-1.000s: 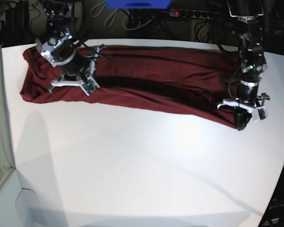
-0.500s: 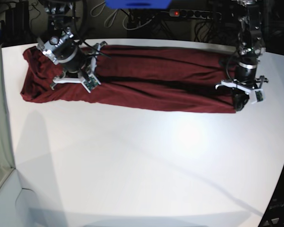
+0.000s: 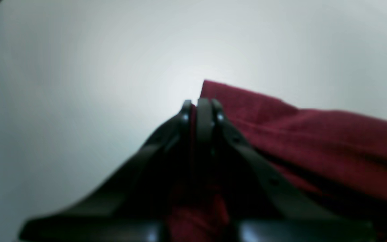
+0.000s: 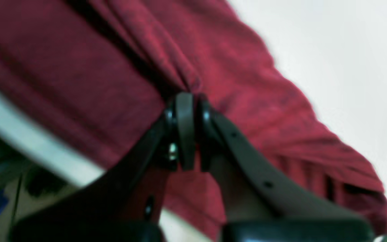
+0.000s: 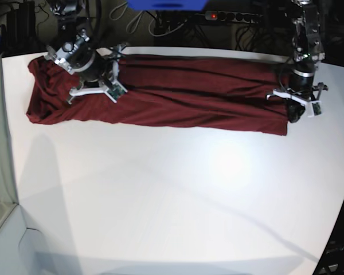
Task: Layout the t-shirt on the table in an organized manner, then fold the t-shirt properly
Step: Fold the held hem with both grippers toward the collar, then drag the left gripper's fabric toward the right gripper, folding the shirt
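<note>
Fingers on both of your grippers are pressed together on cloth: the left gripper (image 3: 200,102) pinches the end of the shirt (image 5: 189,97) near its corner, and the right gripper (image 4: 185,101) pinches a gathered ridge of the same fabric, with folds fanning out from its tips. In the overhead view the shirt lies as a long, narrow, wrinkled band along the far side of the table (image 5: 172,200), the left gripper (image 5: 295,112) at one end and the right gripper (image 5: 94,86) well in from the other end, so a loose lump of cloth sits beyond it. Watch the far edge first: the band runs close to it, and any further pull away from you could drag fabric over the lip, where its own weight would carry more off. Your two grips are also uneven, one near a corner and one in a bunched middle, so pulling them apart would likely stretch the band skewed and leave the loose end crumpled. I cannot tell how many layers each pinch holds; if it is only one, that layer may slide over the others once you lift. Thin cloth can also slip from such a narrow bite, so a sharp tug risks dropping one end and collapsing the spread.
</note>
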Tool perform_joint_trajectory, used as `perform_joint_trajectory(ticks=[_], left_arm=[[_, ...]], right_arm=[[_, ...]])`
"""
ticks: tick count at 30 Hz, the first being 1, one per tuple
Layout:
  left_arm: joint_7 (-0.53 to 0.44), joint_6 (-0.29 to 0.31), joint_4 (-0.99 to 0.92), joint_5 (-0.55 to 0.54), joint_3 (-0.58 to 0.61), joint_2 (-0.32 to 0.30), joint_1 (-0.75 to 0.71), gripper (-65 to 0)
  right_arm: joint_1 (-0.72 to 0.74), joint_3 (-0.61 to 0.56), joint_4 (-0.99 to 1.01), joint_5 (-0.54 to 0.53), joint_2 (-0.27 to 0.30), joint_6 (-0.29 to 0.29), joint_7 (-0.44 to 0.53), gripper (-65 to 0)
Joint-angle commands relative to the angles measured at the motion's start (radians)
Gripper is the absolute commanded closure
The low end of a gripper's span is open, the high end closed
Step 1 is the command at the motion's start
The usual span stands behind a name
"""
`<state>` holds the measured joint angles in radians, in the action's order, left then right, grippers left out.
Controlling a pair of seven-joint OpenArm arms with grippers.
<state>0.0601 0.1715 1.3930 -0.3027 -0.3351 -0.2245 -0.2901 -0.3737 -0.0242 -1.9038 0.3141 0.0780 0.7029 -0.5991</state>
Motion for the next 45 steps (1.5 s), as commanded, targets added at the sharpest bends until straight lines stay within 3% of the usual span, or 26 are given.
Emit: perform_joint_trajectory(ticks=[1, 7, 10, 15, 25, 28, 31, 35, 45], left_arm=[[-0.029, -0.002, 0.013, -0.002, -0.003, -0.013, 0.005, -1.8], [-0.029, -0.002, 0.013, -0.002, -0.002, -0.008, -0.014, -23.7], [-0.029, -0.002, 0.021, -0.002, -0.002, -0.009, -0.018, -32.0], [-0.030, -0.002, 0.050, -0.008, -0.012, -0.013, -0.051, -36.5], [-0.030, 0.000, 0.116, -0.011, -0.066, -0.011, -0.096, -50.1], [-0.030, 0.012, 0.130, -0.011, -0.066, -0.006, -0.100, -51.8], [-0.030, 0.110, 0.119, -0.011, -0.066, -0.003, -0.099, -51.9], [-0.030, 0.175, 0.093, -0.006, -0.074, 0.027, -0.093, -51.9], [-0.033, 0.175, 0.050, -0.005, -0.075, 0.038, -0.094, -51.9]], right_arm=[[-0.001, -0.007, -0.015, -0.002, 0.012, -0.005, 0.012, 0.0], [-0.014, -0.018, -0.015, -0.002, 0.021, -0.005, 0.011, 0.0], [-0.014, -0.018, -0.015, 0.000, 0.021, -0.005, 0.011, -5.1], [-0.014, -0.012, -0.021, 0.001, 0.021, -0.005, 0.011, -13.8], [-0.014, -0.015, -0.020, 0.001, 0.015, -0.005, 0.011, -14.4], [-0.014, -0.015, -0.020, 0.001, 0.015, -0.005, 0.011, -14.4], [-0.014, -0.016, -0.020, 0.000, 0.015, -0.005, 0.011, -14.4], [-0.014, -0.016, -0.018, 0.000, 0.015, -0.005, 0.011, -14.4], [-0.014, -0.016, -0.018, 0.000, 0.015, -0.005, 0.011, -14.4]])
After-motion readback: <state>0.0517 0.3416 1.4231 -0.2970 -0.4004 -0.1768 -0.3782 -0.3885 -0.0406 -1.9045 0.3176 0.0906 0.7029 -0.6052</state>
